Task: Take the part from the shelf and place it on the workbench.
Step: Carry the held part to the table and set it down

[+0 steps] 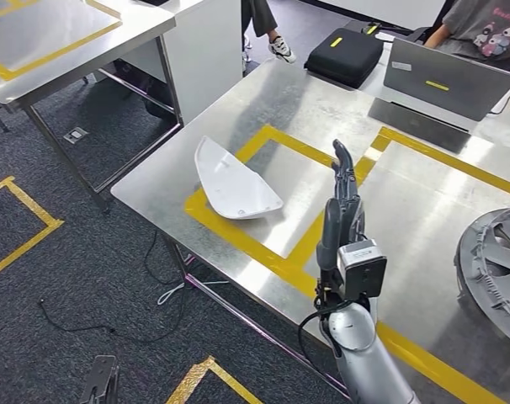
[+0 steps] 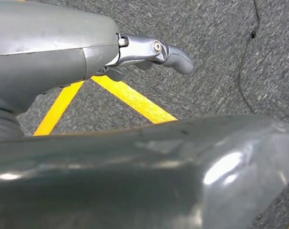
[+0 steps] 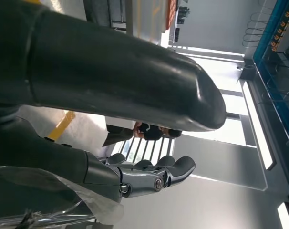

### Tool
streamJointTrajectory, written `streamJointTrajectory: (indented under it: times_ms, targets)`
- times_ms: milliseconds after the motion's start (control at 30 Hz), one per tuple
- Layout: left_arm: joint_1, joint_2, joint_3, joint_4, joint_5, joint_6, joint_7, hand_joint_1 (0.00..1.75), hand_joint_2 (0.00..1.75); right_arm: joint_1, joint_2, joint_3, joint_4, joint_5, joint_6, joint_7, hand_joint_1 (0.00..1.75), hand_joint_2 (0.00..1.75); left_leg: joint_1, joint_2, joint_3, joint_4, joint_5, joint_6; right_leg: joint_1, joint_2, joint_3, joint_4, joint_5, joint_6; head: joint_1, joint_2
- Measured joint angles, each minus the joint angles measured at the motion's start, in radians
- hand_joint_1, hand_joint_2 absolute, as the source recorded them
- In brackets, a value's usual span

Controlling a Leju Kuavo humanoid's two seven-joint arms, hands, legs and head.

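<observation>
Light: bright, even, from overhead.
Glare: pale sheen across the steel counter (image 1: 392, 219); white highlights on the dark cover in the left wrist view.
Shadows: soft, under the counter.
Backlight: right wrist view, blown-out windows, right hand (image 3: 150, 174) dark.
Focus: near covers blurred.

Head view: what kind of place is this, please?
Probably a workshop or robot test area. A steel workbench marked with yellow tape carries a white part and a grey wheel cover; taped lines also mark the carpet. The right hand is raised over the bench, holding nothing.
</observation>
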Motion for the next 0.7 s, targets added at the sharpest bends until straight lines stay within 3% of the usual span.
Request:
streamJointTrajectory:
  times_ms: [367, 533, 600, 667, 700]
  targets:
    - [0.033, 0.016, 0.056, 0.0, 0.061, 0.021, -0.049, 0.0, 0.0, 0.294, -0.056, 0.02, -0.149, 0.052, -0.018, -0.119, 0.0, 0.0, -0.006, 0.0, 0.001, 0.002, -0.007, 0.005, -0.005, 0.0, 0.002, -0.002, -0.003, 0.004, 0.0, 0.0]
    - [0.038, 0.022, 0.067, 0.0, 0.062, 0.025, -0.05, 0.0, 0.0, 0.359, -0.064, 0.039, -0.184, 0.081, -0.027, -0.153, 0.0, 0.0, -0.013, 0.0, 0.001, 0.007, -0.012, 0.016, -0.012, 0.0, 0.005, -0.003, -0.004, 0.015, 0.0, 0.0]
    - [0.038, 0.023, 0.068, 0.0, 0.058, 0.025, -0.05, 0.0, 0.0, 0.371, -0.066, 0.052, -0.196, 0.09, -0.027, -0.16, 0.0, 0.0, -0.013, 0.0, 0.005, 0.001, -0.009, 0.025, -0.015, 0.0, 0.006, -0.005, -0.004, 0.023, 0.0, 0.0]
    - [0.038, 0.023, 0.068, 0.0, 0.056, 0.025, -0.05, 0.0, 0.0, 0.379, -0.069, 0.06, -0.205, 0.093, -0.027, -0.163, 0.0, 0.0, -0.01, 0.001, 0.013, -0.013, -0.002, 0.037, -0.015, 0.001, -0.006, 0.024, -0.031, 0.024, 0.002, 0.0]
    - [0.038, 0.023, 0.068, 0.0, 0.057, 0.026, -0.05, 0.0, 0.0, 0.382, -0.071, 0.064, -0.207, 0.094, -0.027, -0.164, 0.0, 0.0, -0.009, 0.002, 0.016, -0.018, 0.001, 0.042, -0.014, 0.002, -0.026, 0.072, -0.061, 0.021, 0.004, 0.0]
